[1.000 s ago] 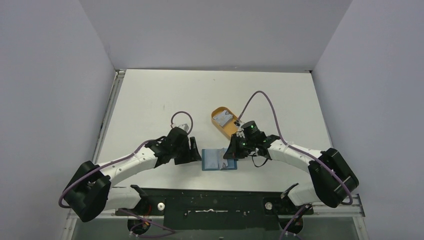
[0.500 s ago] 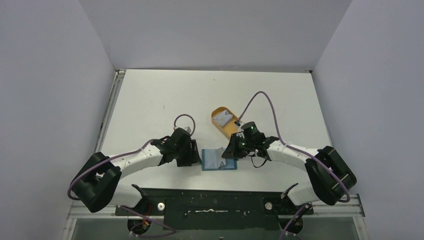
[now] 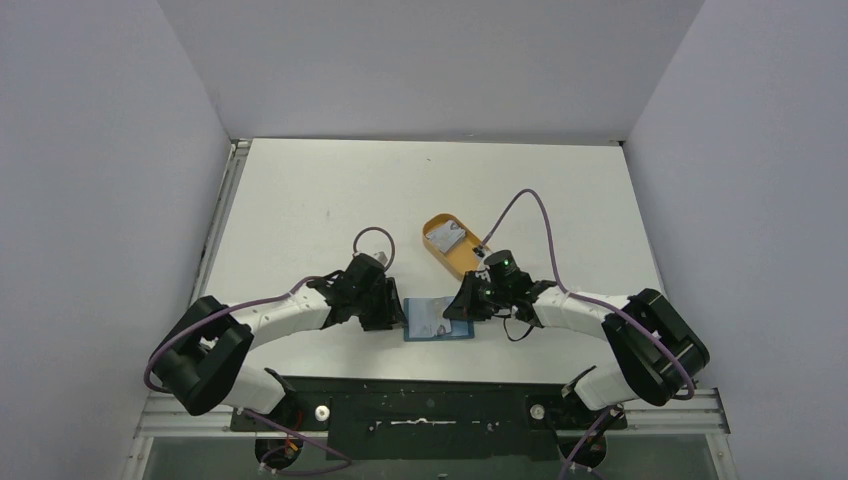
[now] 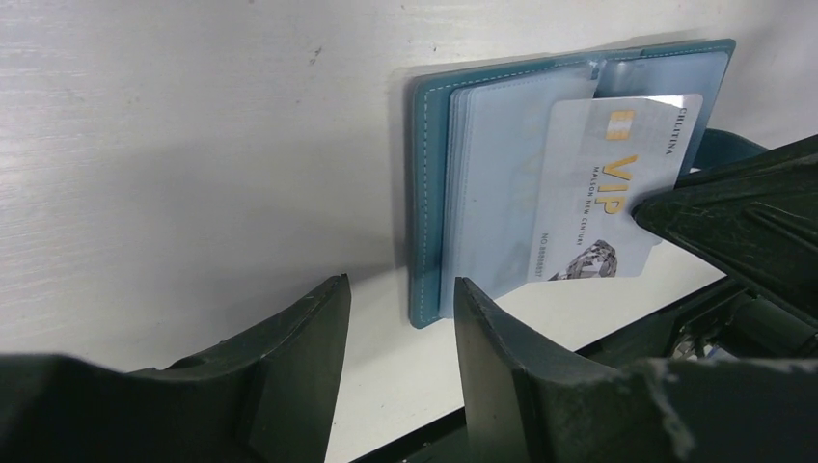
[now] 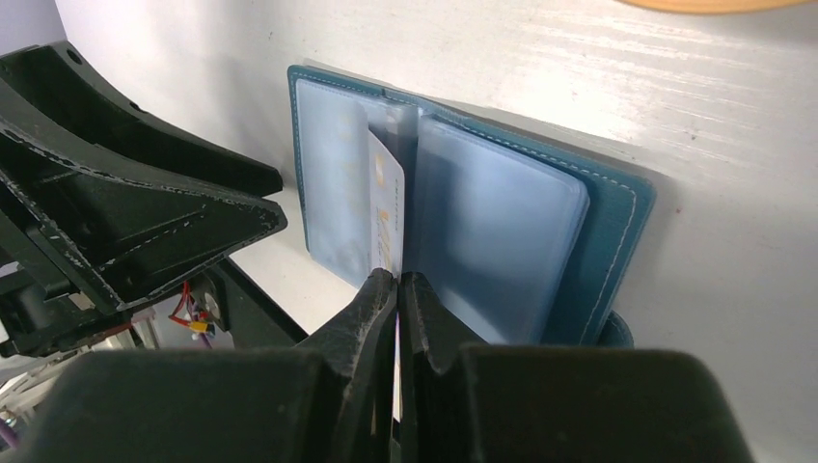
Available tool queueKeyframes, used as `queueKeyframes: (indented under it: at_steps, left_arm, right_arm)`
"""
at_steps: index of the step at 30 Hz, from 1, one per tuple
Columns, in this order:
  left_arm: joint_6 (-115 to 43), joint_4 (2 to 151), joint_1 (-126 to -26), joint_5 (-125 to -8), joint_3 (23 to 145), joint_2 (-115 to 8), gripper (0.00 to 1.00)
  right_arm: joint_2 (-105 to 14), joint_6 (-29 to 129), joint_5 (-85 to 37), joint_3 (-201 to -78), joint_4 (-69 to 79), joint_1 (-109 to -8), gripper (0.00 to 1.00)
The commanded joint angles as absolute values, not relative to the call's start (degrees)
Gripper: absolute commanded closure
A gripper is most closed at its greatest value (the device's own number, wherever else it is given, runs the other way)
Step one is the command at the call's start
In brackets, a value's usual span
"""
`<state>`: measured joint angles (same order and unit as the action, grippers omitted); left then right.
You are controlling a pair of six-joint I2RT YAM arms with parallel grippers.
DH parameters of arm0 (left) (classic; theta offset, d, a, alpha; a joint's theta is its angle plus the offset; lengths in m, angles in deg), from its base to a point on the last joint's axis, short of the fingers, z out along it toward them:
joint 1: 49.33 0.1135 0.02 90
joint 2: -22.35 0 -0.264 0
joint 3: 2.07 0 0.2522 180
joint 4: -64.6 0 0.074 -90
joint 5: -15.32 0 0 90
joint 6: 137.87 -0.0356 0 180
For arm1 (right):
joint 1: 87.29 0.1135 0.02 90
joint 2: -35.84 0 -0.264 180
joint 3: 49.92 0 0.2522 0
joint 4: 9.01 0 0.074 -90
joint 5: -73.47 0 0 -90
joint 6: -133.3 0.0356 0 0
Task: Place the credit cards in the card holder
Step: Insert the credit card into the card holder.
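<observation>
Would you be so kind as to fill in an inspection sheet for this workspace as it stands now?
Surface: white table, lightly streaked.
Job's things: teal card holder lies open; one credit card sits partly between its clear pockets; more cards lie in the orange tray.
Clutter: nothing seen.
End effectors: right end effector shut on the credit card; left end effector open at the card holder's edge, holding nothing.
Cables: purple cables loop over both arms, off the card holder.
Surroundings: plain pale walls on three sides.
</observation>
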<state>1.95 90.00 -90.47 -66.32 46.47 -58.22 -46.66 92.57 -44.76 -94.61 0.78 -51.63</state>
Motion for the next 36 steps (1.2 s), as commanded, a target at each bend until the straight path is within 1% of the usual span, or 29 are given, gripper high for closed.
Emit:
queueKeyframes:
  at_steps: [1, 12, 27, 30, 36]
  left_arm:
    - [2.0, 89.8, -90.3, -66.1, 46.6, -60.3, 0.59]
    - [2.1, 88.6, -90.3, -65.1, 46.4, -61.2, 0.64]
    - [2.2, 87.6, -90.3, -64.3, 46.0, -61.7, 0.66]
    - [2.3, 86.9, -90.3, -63.8, 45.8, -61.8, 0.70]
    - [2.8, 85.4, -90.3, -62.9, 45.3, -62.1, 0.74]
  right_arm:
    - [-47.2, 92.1, -39.8, -93.4, -1.0, -51.3, 1.00]
    - [-49.5, 92.9, -36.6, -93.0, -1.4, -48.8, 1.00]
    - [-51.7, 95.9, -32.3, -94.5, -2.8, -44.9, 1.00]
    - [-51.9, 96.8, -31.6, -94.7, -3.3, -44.4, 1.00]
    - [-53.5, 98.2, -30.6, -96.0, -3.8, -42.3, 1.00]
